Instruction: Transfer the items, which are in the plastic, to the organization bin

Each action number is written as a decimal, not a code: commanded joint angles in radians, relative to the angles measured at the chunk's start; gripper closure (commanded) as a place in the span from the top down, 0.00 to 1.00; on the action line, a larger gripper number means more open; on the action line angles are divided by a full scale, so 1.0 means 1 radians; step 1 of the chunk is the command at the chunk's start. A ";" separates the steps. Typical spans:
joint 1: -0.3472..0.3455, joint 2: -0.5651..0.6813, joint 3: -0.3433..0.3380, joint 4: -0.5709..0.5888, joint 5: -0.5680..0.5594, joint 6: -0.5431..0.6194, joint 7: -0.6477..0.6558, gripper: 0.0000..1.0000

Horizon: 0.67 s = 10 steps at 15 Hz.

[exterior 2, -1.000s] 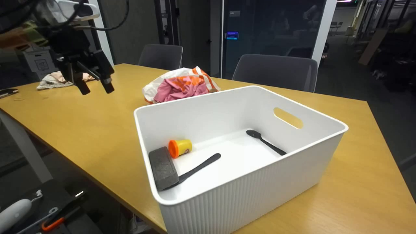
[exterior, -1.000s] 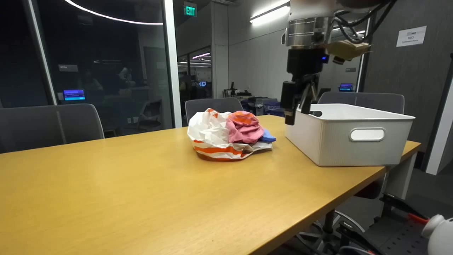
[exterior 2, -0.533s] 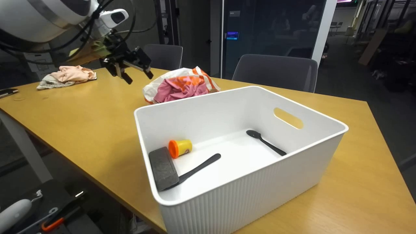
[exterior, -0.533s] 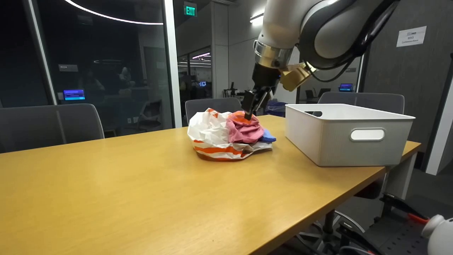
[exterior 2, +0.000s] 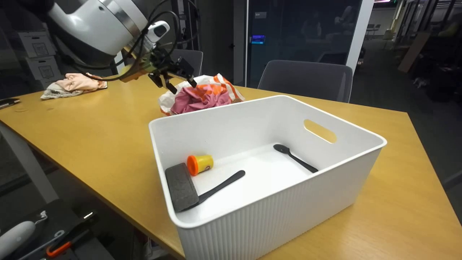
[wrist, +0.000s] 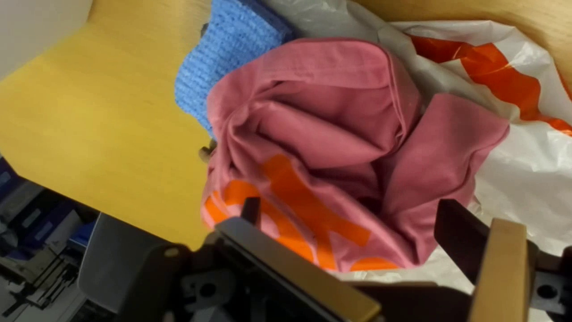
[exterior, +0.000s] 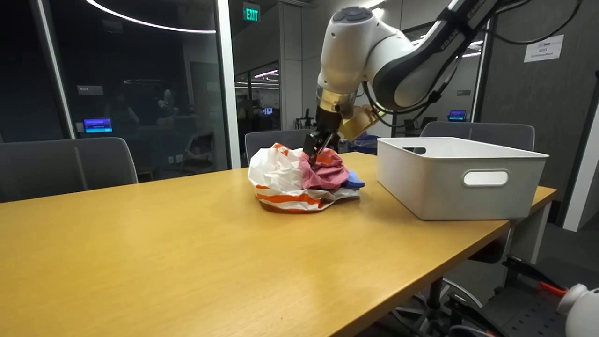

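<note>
A white plastic bag with orange stripes point(exterior: 276, 171) lies crumpled on the table. A pink cloth with orange print point(wrist: 321, 138) is bunched in its mouth and shows in both exterior views point(exterior: 327, 175) point(exterior 2: 202, 98). A textured blue item point(wrist: 228, 49) pokes out beside the cloth. A small brown bit point(wrist: 206, 152) shows at the cloth's edge, mostly hidden. The white bin point(exterior 2: 281, 220) holds a yellow tub with orange lid point(exterior 2: 201, 164), a dark grey block point(exterior 2: 181, 187) and two black utensils point(exterior 2: 223, 185). My gripper point(wrist: 351, 214) is open and empty, its fingers just over the pink cloth.
The bin's near wall point(exterior: 402, 178) stands close beside the bag on the table point(exterior: 187, 252). A peach and grey cloth pile point(exterior 2: 77, 85) lies at the table's far end. Dark chairs point(exterior 2: 306, 79) stand along the table edge.
My gripper has moved from beside the bin over to the bag and the pink cloth, coming down and tilting. It stays open. Bag, cloth and bin have not moved.
</note>
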 commanded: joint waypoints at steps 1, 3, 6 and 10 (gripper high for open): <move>0.053 0.235 -0.023 0.151 -0.171 -0.063 0.165 1.00; 0.090 0.320 -0.063 0.211 -0.300 -0.082 0.263 1.00; 0.275 0.365 -0.285 0.267 -0.310 -0.015 0.287 0.75; 0.321 0.385 -0.352 0.284 -0.287 0.031 0.288 0.51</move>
